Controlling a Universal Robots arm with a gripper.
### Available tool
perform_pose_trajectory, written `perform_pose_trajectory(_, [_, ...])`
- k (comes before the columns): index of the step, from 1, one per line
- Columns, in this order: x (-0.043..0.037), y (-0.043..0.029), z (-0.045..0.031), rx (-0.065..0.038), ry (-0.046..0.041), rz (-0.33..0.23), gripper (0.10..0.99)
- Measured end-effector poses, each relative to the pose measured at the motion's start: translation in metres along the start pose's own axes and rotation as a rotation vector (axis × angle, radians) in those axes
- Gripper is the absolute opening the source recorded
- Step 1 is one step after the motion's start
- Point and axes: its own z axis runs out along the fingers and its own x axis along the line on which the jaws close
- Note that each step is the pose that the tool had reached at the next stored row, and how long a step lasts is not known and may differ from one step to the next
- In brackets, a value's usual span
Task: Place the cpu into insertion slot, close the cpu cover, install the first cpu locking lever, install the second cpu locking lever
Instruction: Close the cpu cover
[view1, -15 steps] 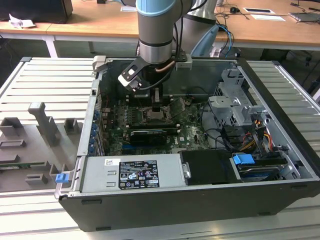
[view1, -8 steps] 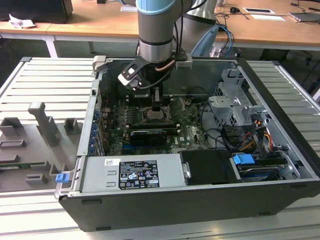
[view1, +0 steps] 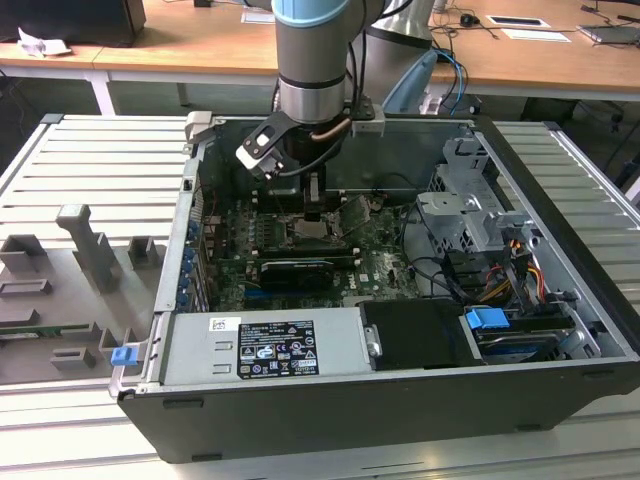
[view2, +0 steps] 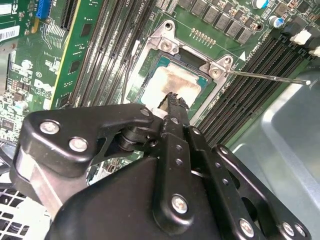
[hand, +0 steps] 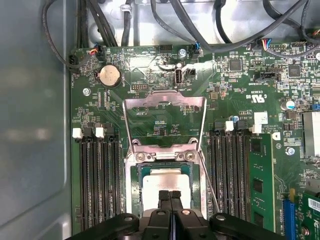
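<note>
pincer (hand: 170, 194): closed up, both halves pressed together with nothing between them. Its tip is over the cpu's face; touching or just clear, cannot tell.
cpu (hand: 165, 179): lies flat in the slot, pale face up, partly hidden by the pincer in both wrist views. In the exterior view it is at about 10 o'clock from the case's middle, with the pincer at its 12 o'clock.
handling (judged): light, thin and stiff. The smooth metal face is likely slippery, and the contacts beneath are fragile. Hold it by two opposite edges; no hard push on the face.
slot (hand: 134, 186): grey rim round the cpu, set between dark memory banks.
lever (hand: 209, 183): thin rod, unlatched, slanting just beside the slot.
cover (hand: 165, 100): stands open beyond the slot, hinged at its far rim, apart from the pincer. In the exterior view it is at about 2 o'clock from the cpu.
case (view1: 300, 440): open, lying on the table (view1: 90, 160).
progress (judged): cpu seated; cover and levers not yet closed.
</note>
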Motion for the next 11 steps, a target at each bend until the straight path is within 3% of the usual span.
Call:
perform_pose_trajectory(8, [0.0003, 0.0062, -0.0055, 0.007, -0.0012, 0.001, 0.106])
perform_pose_trajectory(11, [0.0004, 0.0092, -0.0084, 0.016, -0.0017, 0.001, 0.106])
